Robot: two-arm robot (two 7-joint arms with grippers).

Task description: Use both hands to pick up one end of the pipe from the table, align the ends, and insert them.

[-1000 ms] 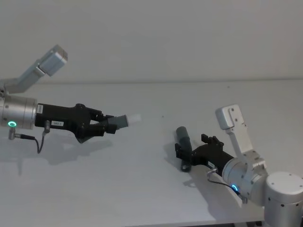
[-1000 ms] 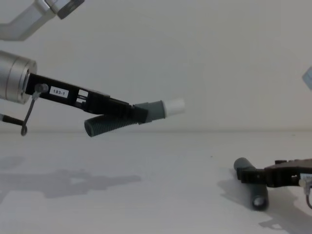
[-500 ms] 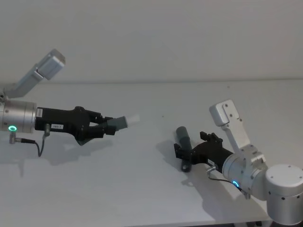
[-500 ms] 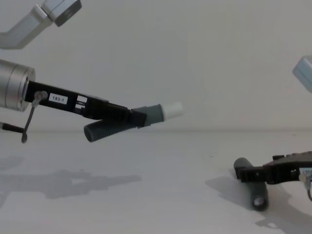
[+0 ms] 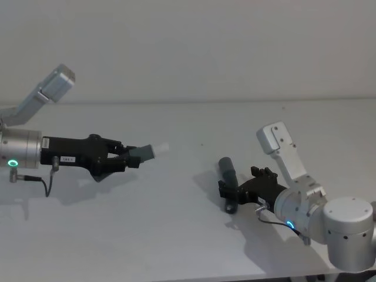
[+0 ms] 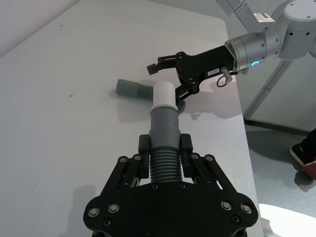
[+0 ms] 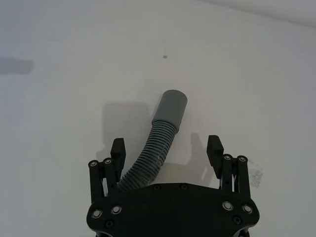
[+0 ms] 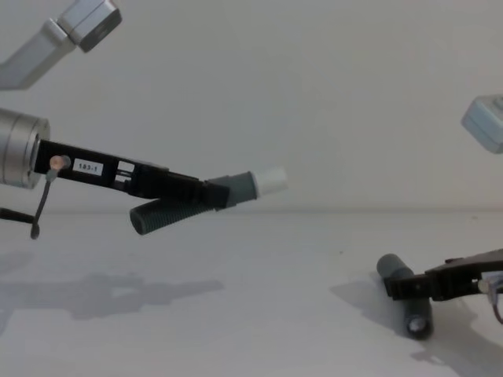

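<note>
My left gripper (image 5: 133,160) is shut on the ribbed part of one pipe piece (image 5: 144,154) and holds it in the air over the table's (image 5: 176,229) left side. Its white tip (image 8: 268,181) points toward the right arm. In the left wrist view the fingers (image 6: 143,144) clamp the ribs just behind the grey cuff. The other pipe piece (image 5: 227,171) lies on the table at the right, its grey socket (image 7: 169,104) pointing away from my right gripper (image 7: 166,148). That gripper is open, low over the table, with a finger on each side of the ribbed part.
A pale wall (image 5: 188,53) rises behind the table's far edge. Bare table surface lies between the two arms. The table's right edge and the floor (image 6: 281,163) beyond it appear in the left wrist view.
My left arm has drifted a little left and down with its pipe piece. The right arm's upper link has shifted left; its gripper stays open around the piece on the table.
</note>
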